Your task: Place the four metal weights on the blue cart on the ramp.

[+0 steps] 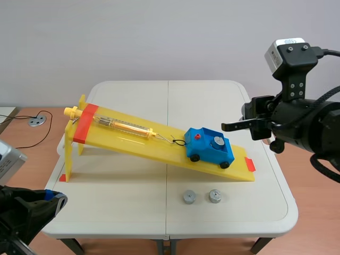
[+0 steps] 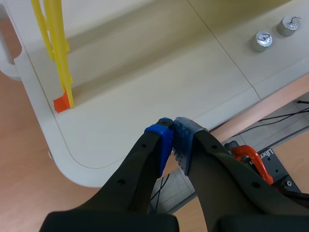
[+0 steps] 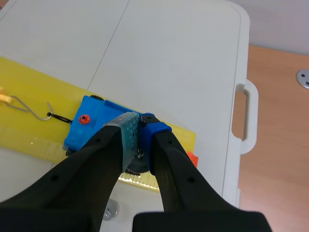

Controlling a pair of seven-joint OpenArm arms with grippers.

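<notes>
While one weight point(image 1: 218, 141) sits on the cart point(image 1: 207, 153) at the low end of the ramp point(image 1: 133, 139), two more stand loose on the table point(image 1: 117, 212). They are side by side just in front of that low end, one to the left point(image 1: 189, 197) and one to the right point(image 1: 214, 196). The fourth is in the right gripper.

The right gripper point(image 1: 229, 126) hangs raised, just beyond the cart's downhill end. Its fingers are pressed together and hold the fourth weight by its thin hook. In its wrist view the tips cover the cart's rear, and there is a dark round shape under them, though shadow makes it unsure whether that is the held weight or the loaded one.

The left gripper point(image 2: 173, 126) sits low off the table's near left corner, also closed, but empty. In its view the two loose weights are far ahead, across the table.

The next pick turns on this: both loose weights lie on the robot's side of the ramp, below the right gripper and back toward the robot from it. They are well apart from the left gripper, so the right arm looks the nearer one.

Each weight is a round disc standing upright with a small hook on top, so there is no long axis to line up with. A straight descent with the fingers opened should do, and the right-hand weight seems the closer of the two.
</notes>
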